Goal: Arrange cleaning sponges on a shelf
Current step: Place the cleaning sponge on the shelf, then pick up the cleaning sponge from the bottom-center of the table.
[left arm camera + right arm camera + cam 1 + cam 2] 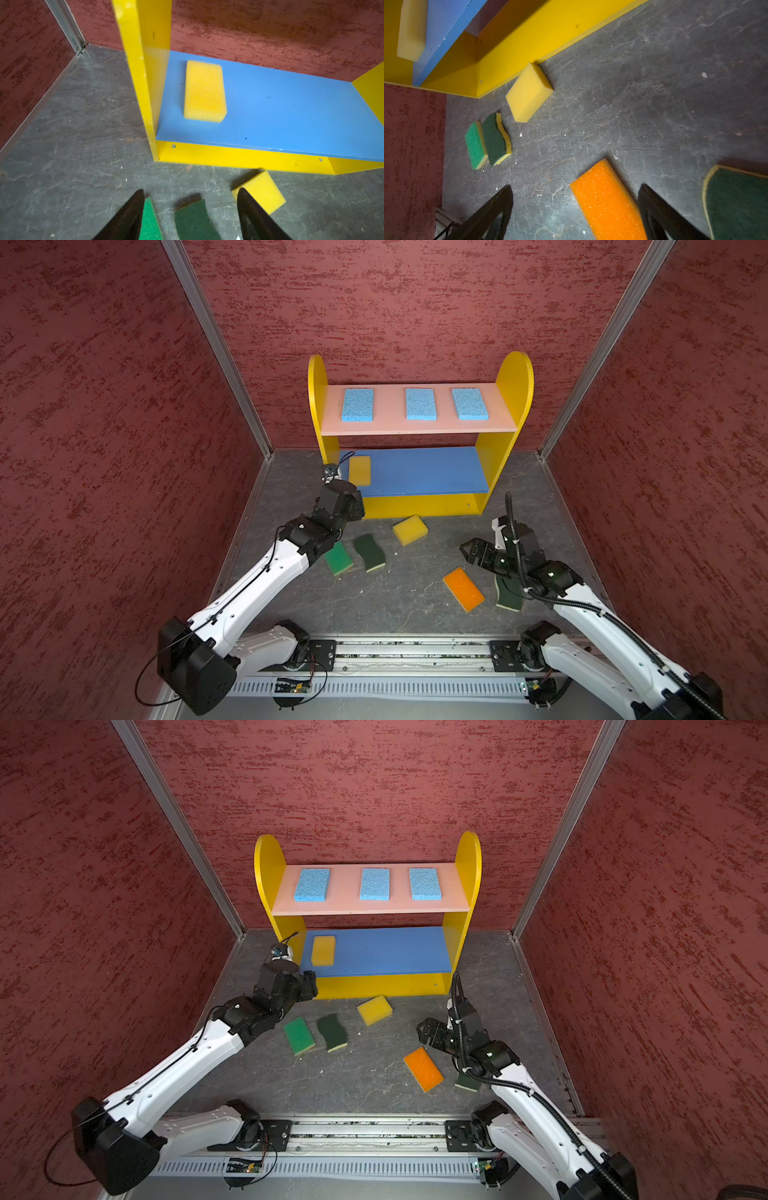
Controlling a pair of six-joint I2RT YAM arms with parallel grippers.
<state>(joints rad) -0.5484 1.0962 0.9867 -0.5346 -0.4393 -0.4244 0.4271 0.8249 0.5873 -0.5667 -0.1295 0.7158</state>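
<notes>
The whole scene is being viewed in both top views from high in front of the shelf (496, 460), angled down. The shelf's left end is being framed closely by the left wrist camera, the bench (654, 83) before the shelf by the right. The yellow sponge (204, 91) inside the shelf is being shared by all views.
</notes>
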